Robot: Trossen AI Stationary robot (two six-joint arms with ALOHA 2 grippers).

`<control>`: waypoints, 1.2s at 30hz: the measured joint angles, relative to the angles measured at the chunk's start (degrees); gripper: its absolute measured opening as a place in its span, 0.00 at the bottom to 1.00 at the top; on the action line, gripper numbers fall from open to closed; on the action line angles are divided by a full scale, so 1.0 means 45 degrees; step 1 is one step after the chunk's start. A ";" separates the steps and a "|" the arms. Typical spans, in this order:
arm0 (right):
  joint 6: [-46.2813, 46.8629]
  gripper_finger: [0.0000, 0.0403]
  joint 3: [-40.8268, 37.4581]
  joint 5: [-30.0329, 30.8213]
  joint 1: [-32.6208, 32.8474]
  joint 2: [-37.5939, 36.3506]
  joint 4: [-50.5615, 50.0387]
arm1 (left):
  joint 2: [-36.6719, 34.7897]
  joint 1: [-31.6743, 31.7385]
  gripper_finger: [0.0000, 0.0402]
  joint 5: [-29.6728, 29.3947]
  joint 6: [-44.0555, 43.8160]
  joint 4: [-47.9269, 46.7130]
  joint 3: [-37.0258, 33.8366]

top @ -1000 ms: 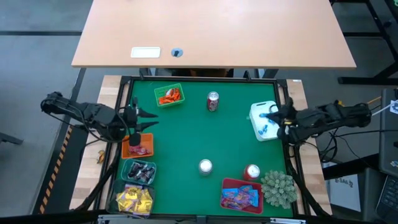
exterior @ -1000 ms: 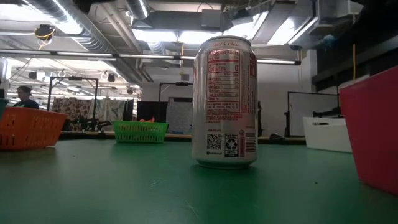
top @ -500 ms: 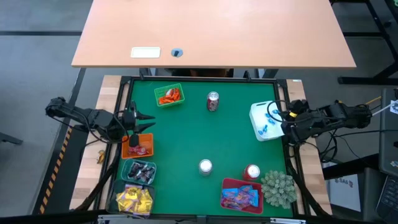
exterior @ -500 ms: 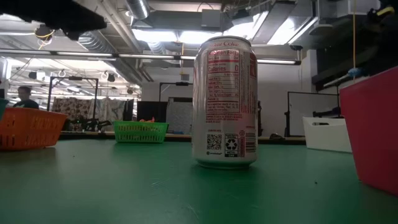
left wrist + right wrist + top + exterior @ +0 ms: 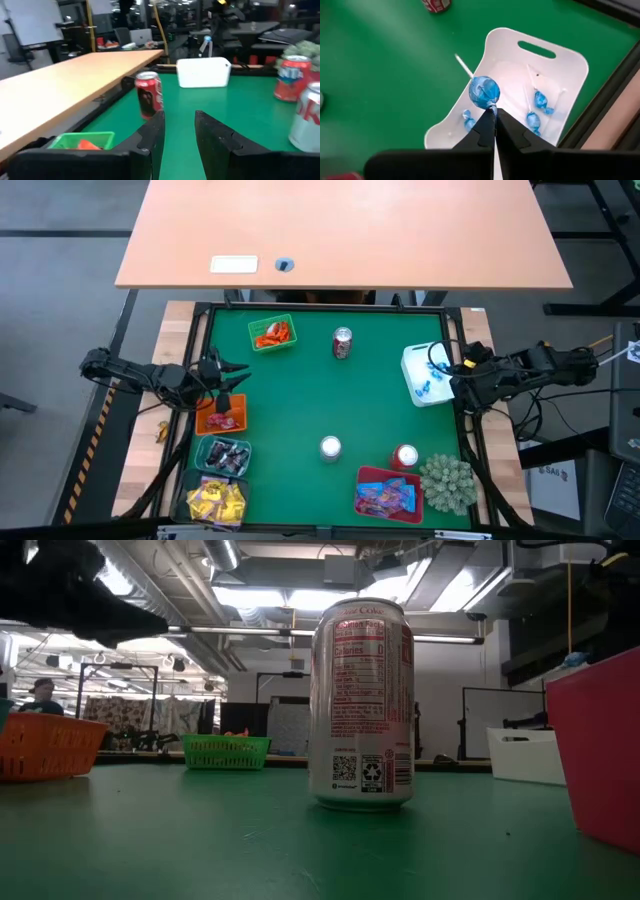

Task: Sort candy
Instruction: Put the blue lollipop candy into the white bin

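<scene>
My right gripper (image 5: pixel 493 112) (image 5: pixel 441 368) is shut on a blue-wrapped lollipop (image 5: pixel 484 91) above the white bin (image 5: pixel 506 45) (image 5: pixel 413 358), where several more blue lollipops (image 5: pixel 538 100) lie. My left gripper (image 5: pixel 177 135) (image 5: pixel 236 375) is open and empty, hovering over the far end of the orange basket (image 5: pixel 205 420) of red sweets. Other sorted candy lies in a green basket (image 5: pixel 272 333), a dark basket (image 5: pixel 224 455), a yellow heap (image 5: pixel 215 500) and a red bin (image 5: pixel 387 495). My right gripper pinches the lollipop by the twisted wrapper tail (image 5: pixel 492 105) just below its round head, between the two fingertips. The lollipop is lifted clear above the white bin, with its head beyond the fingertips and its white stick (image 5: pixel 463 66) pointing away from the gripper.
Three red-and-silver cans stand on the green mat (image 5: pixel 342 342) (image 5: pixel 330 447) (image 5: pixel 405 457); one of them (image 5: pixel 362 705) fills the low view. A spiky plant (image 5: pixel 447 483) sits at the near right corner. The mat's middle is bare.
My left gripper has come down, over the orange basket, and its arm has come into the low view's upper left. My right gripper has drawn back slightly toward the right edge, staying shut on the lollipop over the white bin.
</scene>
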 joint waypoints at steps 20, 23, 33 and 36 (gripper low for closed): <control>0.4049 0.01 0.0000 -0.0191 0.0000 0.2558 -0.0147 | -0.0235 -0.0003 0.24 0.0769 0.1965 0.1358 -0.1282; 0.4559 0.01 0.0000 -0.0188 0.0000 0.2892 -0.0245 | -0.0235 0.0063 0.24 0.0774 0.2663 0.1358 -0.1282; 0.4764 0.01 0.0000 0.0005 0.0000 0.3095 -0.0308 | -0.0230 0.2068 0.24 0.1369 0.3257 0.1382 -0.1287; 0.4990 0.01 0.0000 0.0260 0.0000 0.3142 -0.0318 | -0.0230 0.2781 0.24 0.2531 0.3221 0.1382 -0.1287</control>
